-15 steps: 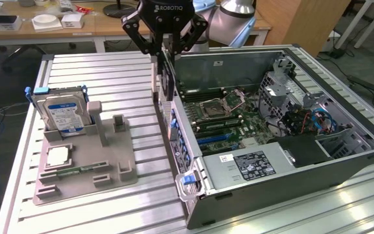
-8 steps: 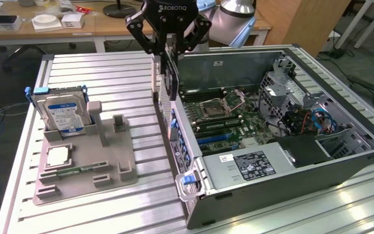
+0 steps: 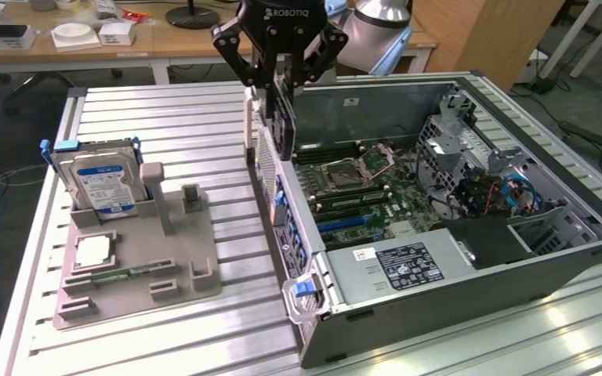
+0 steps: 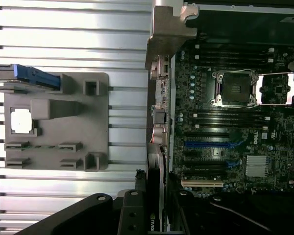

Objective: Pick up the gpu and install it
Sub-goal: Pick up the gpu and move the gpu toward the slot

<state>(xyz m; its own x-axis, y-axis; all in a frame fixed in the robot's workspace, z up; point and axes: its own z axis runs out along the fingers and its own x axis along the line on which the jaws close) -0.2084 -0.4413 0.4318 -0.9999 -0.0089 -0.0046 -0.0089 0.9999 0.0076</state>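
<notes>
- Up front on the slatted metal desk, a grey holder sits at the exterior view's left, carrying a small green memory stick and a square chip.
- At the holder's far end, a silver hard drive with a blue label stands upright in its slot.
- Over to the exterior view's right lies the open computer case, power supply nearest us, motherboard beyond it, and its blue slot is bare.
- Now the gripper: it hangs over the case edge that faces the holder, fingers clamped on the gpu.
- That dark card is upright and edge-on, above the case wall, not seated on the board.
- Whether its lower edge touches the case wall, I cannot tell.
- Far back, a wooden desk holds white boxes.
</notes>
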